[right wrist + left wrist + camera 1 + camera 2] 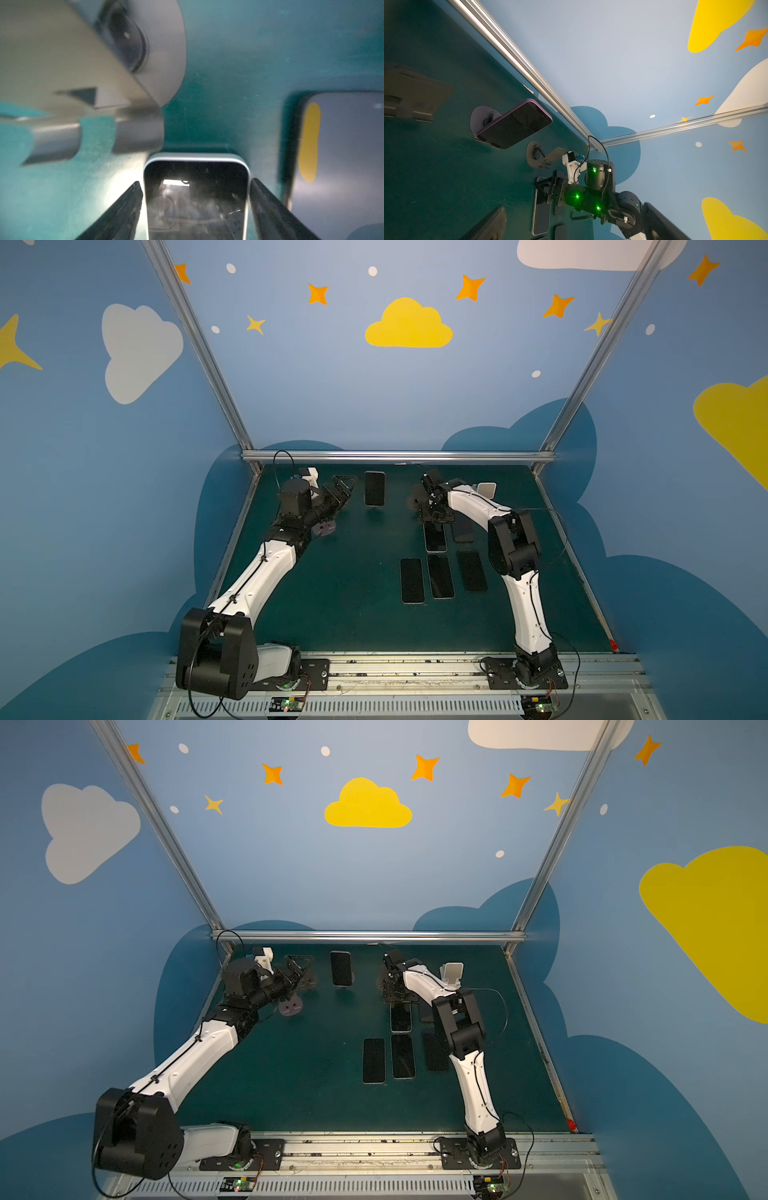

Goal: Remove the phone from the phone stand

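Right arm: it rises from the front rail to a high elbow, and the forearm slopes down so the right gripper (435,521) points at the table.
Right gripper state: its fingers (124,207) are parted, one along each long edge of the phone (196,207). A thin strip shows at either side, so nothing is pinched.
Phone place: it lies flat, screen up, on the green table (332,593), between the right fingers.
Phone axis: the long axis runs along the fingers, and the rounded short end pokes out just past the fingertips.
Grey stand (72,68): it is empty and blurred, just beyond the fingertips and off to one side, apart from the phone.
Left arm: it stretches low from the front rail with the wrist rolled sideways, and the left gripper (347,488) is above the table.
Left gripper state: it is spread wide and holds nothing.
Purple-cased phone (515,124): it stands just ahead of the left fingertips, not touching. It is in portrait on a round-based stand (478,116), leaning back, with its long axis pointing up.
Row of three phones (440,576): they lie flat on the wrist side of the right gripper.
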Robot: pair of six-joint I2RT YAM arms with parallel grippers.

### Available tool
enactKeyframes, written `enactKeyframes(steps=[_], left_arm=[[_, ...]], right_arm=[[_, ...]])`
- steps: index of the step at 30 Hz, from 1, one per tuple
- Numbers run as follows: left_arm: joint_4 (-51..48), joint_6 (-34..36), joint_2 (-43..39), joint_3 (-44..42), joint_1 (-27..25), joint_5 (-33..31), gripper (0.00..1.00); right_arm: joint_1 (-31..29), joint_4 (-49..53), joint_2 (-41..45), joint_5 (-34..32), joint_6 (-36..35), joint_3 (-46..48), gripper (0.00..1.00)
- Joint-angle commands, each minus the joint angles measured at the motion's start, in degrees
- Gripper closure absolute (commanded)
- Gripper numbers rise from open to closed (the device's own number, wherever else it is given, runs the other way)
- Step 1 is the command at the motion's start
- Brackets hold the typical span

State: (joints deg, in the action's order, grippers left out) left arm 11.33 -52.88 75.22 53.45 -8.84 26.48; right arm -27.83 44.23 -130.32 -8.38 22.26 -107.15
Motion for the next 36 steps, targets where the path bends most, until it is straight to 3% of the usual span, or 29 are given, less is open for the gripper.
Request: enactKeyframes(steps=[1,5,9,14,18,21,27,32,36], left_arm=[[0.15,2.39,-0.03,1.22,-0.47,0.16,0.00],[-1.54,3.79,0.19,2.38,-1.44,0.39,0.00],[-7.05,9.71,-1.08,4.47,-5.45,-3.07,0.00],[-15.71,21.80,-1.39,6.50,-15.43,-18.94,0.00],[-18.04,26.44,2.70,8.61,-20.87,-28.31,0.00],[-19.04,27.51,7.66,12.84,-23.94,-33.61,0.00],[-24.70,32.23,23.27,28.77,-31.65,-42.80,0.00],[-37.67,27.60,41.49,50.33,-32.64,-45.22,0.00],[-50.15,23.70,55.28,69.99,-32.82,-51.72,0.00]], right_arm=[[0.41,1.56,8.90,-0.66,-1.02,0.37,0.18],[0.34,-0.44,18.53,-2.56,0.16,7.50,0.17],[-0.59,-10.87,35.61,-3.63,3.84,27.62,0.17],[-1.85,-24.97,59.78,-5.22,5.60,54.95,0.17],[-2.29,-33.96,73.39,-5.46,-1.30,70.07,0.16],[-2.15,-37.95,81.29,-10.28,0.70,78.05,0.14],[-1.61,-39.50,89.34,-13.56,3.16,83.48,0.12],[-1.44,-40.19,90.02,-13.40,7.26,85.92,0.12],[-1.43,-40.12,91.88,-12.71,8.75,87.26,0.12]])
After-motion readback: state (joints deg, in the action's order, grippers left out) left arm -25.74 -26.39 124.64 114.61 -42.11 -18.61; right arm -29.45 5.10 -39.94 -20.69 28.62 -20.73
